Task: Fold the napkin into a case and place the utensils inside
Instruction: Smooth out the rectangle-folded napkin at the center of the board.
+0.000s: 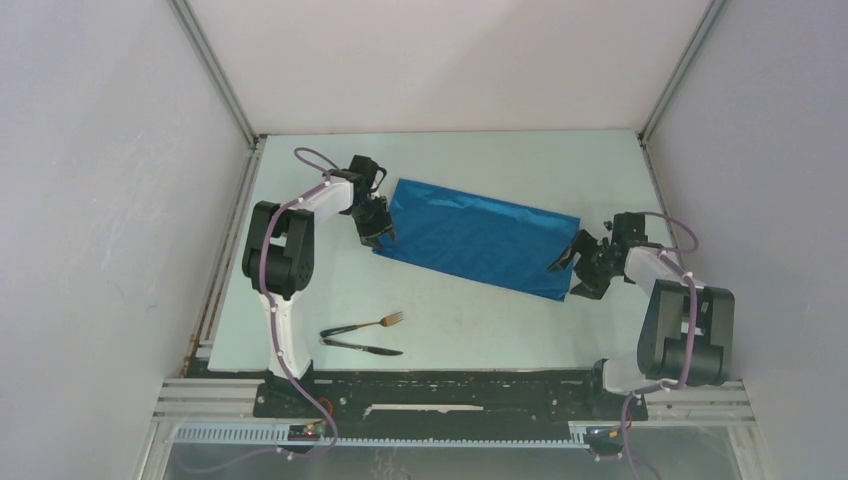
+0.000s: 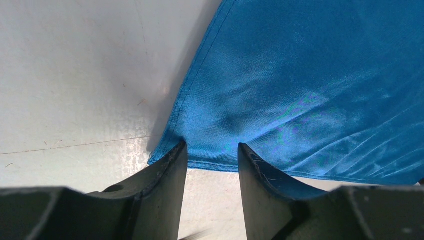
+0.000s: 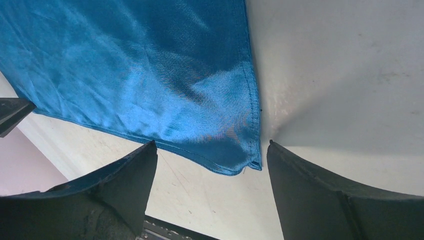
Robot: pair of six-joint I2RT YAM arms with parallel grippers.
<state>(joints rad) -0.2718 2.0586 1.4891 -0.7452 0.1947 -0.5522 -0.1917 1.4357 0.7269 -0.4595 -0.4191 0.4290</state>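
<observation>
The napkin (image 1: 475, 238) is being presented as a broad flat rectangle across the middle of the table (image 1: 480, 330), not yet narrowed into a case. The fork (image 1: 375, 323) and knife (image 1: 365, 348) are being shown lying side by side near the left arm's base, well apart from the cloth. The napkin's near left corner is being straddled by the left gripper (image 2: 210, 150), its fingers partly apart with the hem between them, unclamped. The near right corner is being framed by the right gripper (image 3: 212, 150), its jaws spread wide. An uneven pinch is being judged the main risk. If too little hem is being caught at either corner, the shiny cloth is being allowed to slip free. If one side is being lifted ahead of the other, the rectangle is being dragged askew and a crooked pocket is being formed.
</observation>
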